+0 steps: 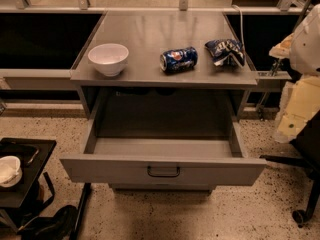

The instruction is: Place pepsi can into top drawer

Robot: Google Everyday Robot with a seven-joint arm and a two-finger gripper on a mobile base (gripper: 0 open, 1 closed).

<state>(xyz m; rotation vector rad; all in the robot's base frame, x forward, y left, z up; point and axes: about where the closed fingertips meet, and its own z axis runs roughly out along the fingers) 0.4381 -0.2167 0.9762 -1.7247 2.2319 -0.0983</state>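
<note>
Lying on its side, the pepsi can (178, 60) is resting on the grey counter (150, 29), near the front edge and a little right of the middle. Its silver end is facing left and its round logo is showing on the side turned upward. A white bowl (108, 58) is sitting upright to its left, well apart from it. A crumpled blue-and-white chip bag (226, 50) is lying near it on the right, not touching it.

Below the counter, the top drawer (100, 170) is standing pulled far out toward the viewer. Its flat front panel is carrying a dark bar handle (163, 171) at the centre. The can is lying above and behind the drawer's opening, on the counter and not in the drawer.

The gripper (292, 111) is hanging as a pale shape at the right edge of the view, beside the counter's right end and well apart from the can. Whether it is open or closed cannot be told.

A small black side table (30, 151) is standing at the lower left with a white cup (9, 170) on it. A wheeled chair base (300, 215) is showing at the lower right on the speckled floor (240, 211).
</note>
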